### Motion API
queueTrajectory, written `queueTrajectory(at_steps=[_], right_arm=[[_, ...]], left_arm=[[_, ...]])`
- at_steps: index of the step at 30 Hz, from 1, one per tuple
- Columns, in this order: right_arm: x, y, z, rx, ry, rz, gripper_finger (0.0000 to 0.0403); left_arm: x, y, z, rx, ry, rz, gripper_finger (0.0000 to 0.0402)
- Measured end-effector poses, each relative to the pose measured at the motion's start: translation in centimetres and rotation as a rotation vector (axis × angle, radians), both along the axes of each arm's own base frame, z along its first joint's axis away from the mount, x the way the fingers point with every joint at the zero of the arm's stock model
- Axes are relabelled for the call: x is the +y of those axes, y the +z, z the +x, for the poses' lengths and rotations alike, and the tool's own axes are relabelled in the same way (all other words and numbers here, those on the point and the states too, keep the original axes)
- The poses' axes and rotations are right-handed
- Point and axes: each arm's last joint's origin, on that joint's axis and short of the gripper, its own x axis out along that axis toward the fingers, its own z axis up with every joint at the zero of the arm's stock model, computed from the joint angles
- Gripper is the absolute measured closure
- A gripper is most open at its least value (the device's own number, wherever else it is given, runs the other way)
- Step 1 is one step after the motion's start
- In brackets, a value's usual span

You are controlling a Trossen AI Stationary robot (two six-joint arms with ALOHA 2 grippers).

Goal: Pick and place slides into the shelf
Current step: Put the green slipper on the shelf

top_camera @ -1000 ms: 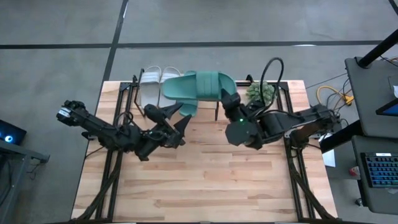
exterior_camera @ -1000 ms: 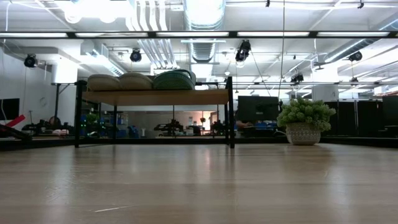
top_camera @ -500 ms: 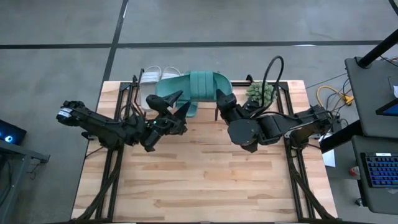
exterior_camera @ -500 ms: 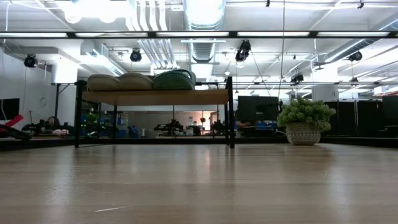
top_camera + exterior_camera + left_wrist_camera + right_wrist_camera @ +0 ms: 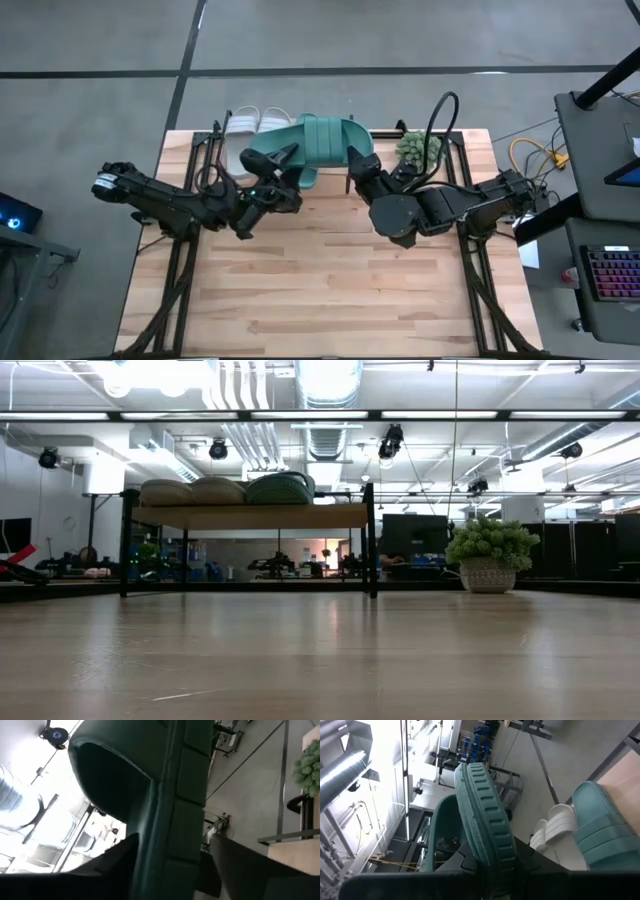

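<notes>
Hangs over the light-plank, black-legged shelf (image 5: pixel 250 516): teal green ribbed foam slide (image 5: pixel 318 140), pinched at one end by the closed right gripper (image 5: pixel 357 165) and straddled at the other by the spread left gripper (image 5: pixel 278 170). Best to steady it with the left, lower it flat into the free end beside the shelved teal slide (image 5: pixel 280 488), then release.

The held teal slide (image 5: pixel 318 140) hides most of the shelf (image 5: pixel 345 165) top.

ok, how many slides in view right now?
4. Two pale slides and one teal slide sit on the shelf. The second teal slide is gripped on edge by the right end effector above the shelf. None appear hidden.
</notes>
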Motion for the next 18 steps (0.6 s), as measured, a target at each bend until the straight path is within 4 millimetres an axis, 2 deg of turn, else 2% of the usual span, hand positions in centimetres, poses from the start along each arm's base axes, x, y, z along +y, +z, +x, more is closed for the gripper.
queueTrajectory(at_steps=[2,7,18], right_arm=[[0.0,0.0,0.0,0.0,0.0,0.0,0.0351],[0.0,0.0,0.0,-0.003,0.003,0.002,0.0308],[-0.2,1.2,-1.0,0.092,0.161,-0.021,0.0294]], left_arm=[[0.0,0.0,0.0,0.017,0.004,0.013,0.021],[0.0,0.1,0.0,0.022,0.01,0.014,0.0351],[0.1,0.3,-0.2,0.009,0.006,0.011,0.0352]])
